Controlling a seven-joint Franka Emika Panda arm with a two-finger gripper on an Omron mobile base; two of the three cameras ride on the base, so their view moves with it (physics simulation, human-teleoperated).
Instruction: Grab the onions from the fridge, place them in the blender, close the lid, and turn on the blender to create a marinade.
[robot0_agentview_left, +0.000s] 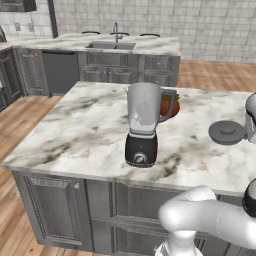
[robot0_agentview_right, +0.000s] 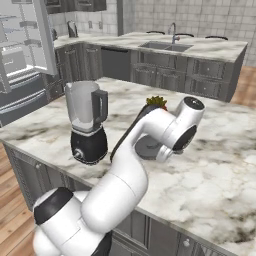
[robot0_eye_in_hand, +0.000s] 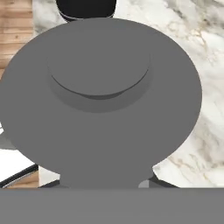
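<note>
While the fridge (robot0_agentview_right: 22, 60) stands open at the far left of the right base view, its white door swung out and shelves showing, the marble worktop (robot0_agentview_left: 90, 130) of the island carries everything else. The white arm (robot0_agentview_right: 125, 170) bends over that worktop from the near side, its wrist low just right of the blender. The blender (robot0_agentview_left: 143, 122) stands upright near the front edge, its translucent grey jug open at the top on a black base with the silver dial facing the near edge. Something faint and rounded shows inside the jug, too dim to name. The lid (robot0_agentview_left: 227, 132), a dark grey disc with a raised knob, sits to the right of the blender at the arm's hand; in the hand view it lies close under the camera. An orange-brown round thing with green on top (robot0_agentview_left: 171, 106) stands just behind the jug's handle. The fingers are apart, clamped on the lid.
</note>
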